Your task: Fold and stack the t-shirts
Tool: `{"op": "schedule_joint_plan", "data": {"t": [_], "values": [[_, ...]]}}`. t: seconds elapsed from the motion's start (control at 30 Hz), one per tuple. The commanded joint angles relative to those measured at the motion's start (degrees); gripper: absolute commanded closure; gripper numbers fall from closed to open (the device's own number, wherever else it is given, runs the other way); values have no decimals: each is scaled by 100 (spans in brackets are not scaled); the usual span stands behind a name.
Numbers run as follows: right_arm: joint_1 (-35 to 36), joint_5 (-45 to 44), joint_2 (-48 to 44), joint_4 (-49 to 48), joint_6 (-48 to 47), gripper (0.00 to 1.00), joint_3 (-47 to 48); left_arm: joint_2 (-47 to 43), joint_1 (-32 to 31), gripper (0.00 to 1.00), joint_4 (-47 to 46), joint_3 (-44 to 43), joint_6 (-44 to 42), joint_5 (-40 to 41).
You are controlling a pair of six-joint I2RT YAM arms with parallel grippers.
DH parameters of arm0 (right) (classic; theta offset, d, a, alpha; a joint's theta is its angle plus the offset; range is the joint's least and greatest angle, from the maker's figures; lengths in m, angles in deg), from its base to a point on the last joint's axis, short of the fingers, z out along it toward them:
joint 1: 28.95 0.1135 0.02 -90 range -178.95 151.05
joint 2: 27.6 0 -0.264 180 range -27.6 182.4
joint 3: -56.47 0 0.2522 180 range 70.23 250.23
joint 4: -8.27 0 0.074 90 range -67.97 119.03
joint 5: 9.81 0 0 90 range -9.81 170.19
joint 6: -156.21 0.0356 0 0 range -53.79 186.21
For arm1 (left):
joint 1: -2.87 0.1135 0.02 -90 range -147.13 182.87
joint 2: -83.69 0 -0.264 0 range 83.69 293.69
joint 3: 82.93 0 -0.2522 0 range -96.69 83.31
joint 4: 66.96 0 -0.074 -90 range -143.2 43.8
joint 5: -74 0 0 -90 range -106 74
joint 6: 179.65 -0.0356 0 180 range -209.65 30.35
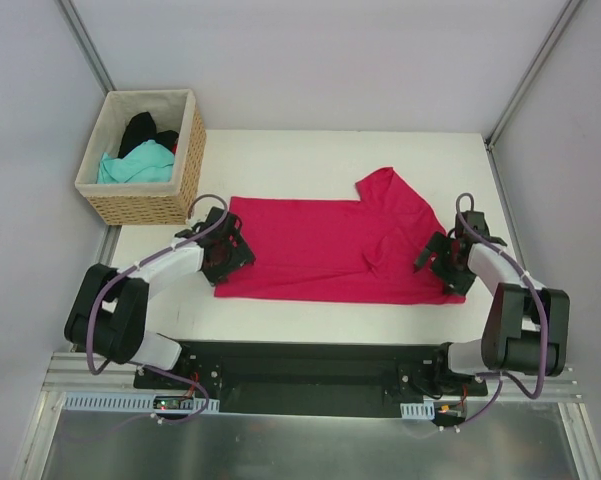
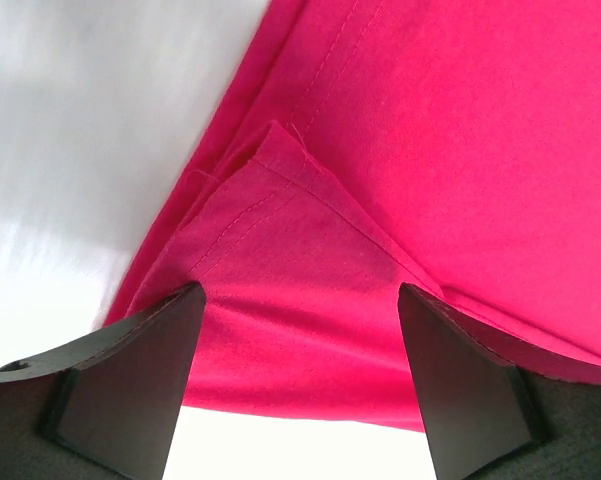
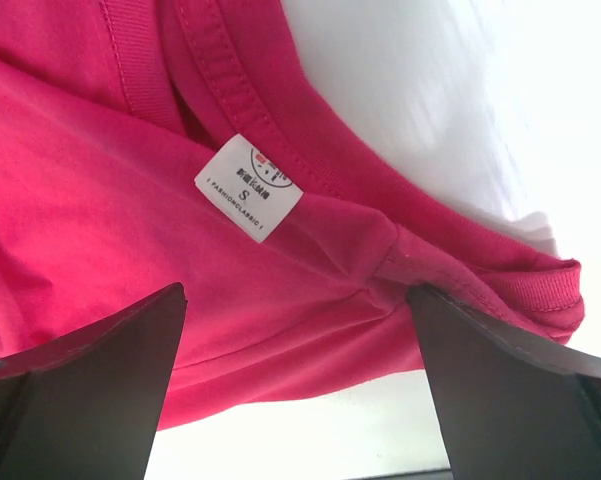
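1. We see the crimson-pink t-shirt (image 1: 320, 250) spread on the table (image 1: 310, 150), right of the wicker basket (image 1: 145, 205).
2. That basket holds the teal t-shirt (image 1: 135, 165) and the black t-shirt (image 1: 140, 130).
3. Our left gripper (image 1: 238, 252), fingers apart, sits at the shirt's basket-side edge; our right gripper (image 1: 432, 262), also apart, sits at its far edge.

Left arm (image 1: 130, 300), right arm (image 1: 515, 305): black joint housings, white link covers | cables (image 1: 108, 285): lilac-grey, one run along each arm | fingers (image 2: 130, 385): matte black, wedge-shaped, flat-faced | base plate (image 1: 310, 365): black, on aluminium rail, small circuit boards with lit indicators
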Motion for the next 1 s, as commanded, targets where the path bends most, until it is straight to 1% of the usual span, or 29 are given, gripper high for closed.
{"op": "schedule_joint_plan", "data": {"t": [0.0,0.27,0.4,0.5,0.53,0.6,0.63,0.67,0.7,0.73,0.77,0.8,0.83,0.9,0.97], "values": [[-70,50,-397,629,141,1,-620,-459,-32,21,841,597,243,387],[-53,68,-1003,997,202,0,-895,-1355,-444,21,1271,1370,823,422],[-53,15,-1249,1392,238,0,-772,-1655,-664,21,1527,1424,920,501],[-53,67,-1583,1709,159,0,-526,-1743,-735,21,1773,1082,710,650],[-44,216,-1793,1831,20,0,-403,-1760,-744,21,1843,724,588,746],[-26,313,-1996,1973,-122,0,228,-1769,-744,20,2036,266,149,861],[-18,427,-2084,2086,-270,0,518,-1708,-744,20,2089,-250,-45,905],[-9,489,-2094,2140,-341,0,1025,-1664,-744,20,2125,-525,-412,949],[17,533,-2076,2175,-403,0,1300,-1638,-752,19,2168,-780,-590,949],[87,647,-2050,2202,-456,0,1494,-1551,-770,19,2160,-1218,-765,940],[131,717,-1989,2184,-482,0,1653,-1497,-770,18,2160,-1413,-1028,897],[167,796,-1945,2132,-474,0,1837,-1419,-770,17,2143,-1589,-1144,879],[263,919,-1910,1871,-474,0,1848,-1235,-770,16,2073,-1861,-1241,896],[351,973,-1664,1536,-474,0,1839,-988,-753,16,1854,-2039,-1653,1001],[378,982,-1357,1078,-491,0,1996,-506,-569,15,1651,-2398,-1995,915]]}}
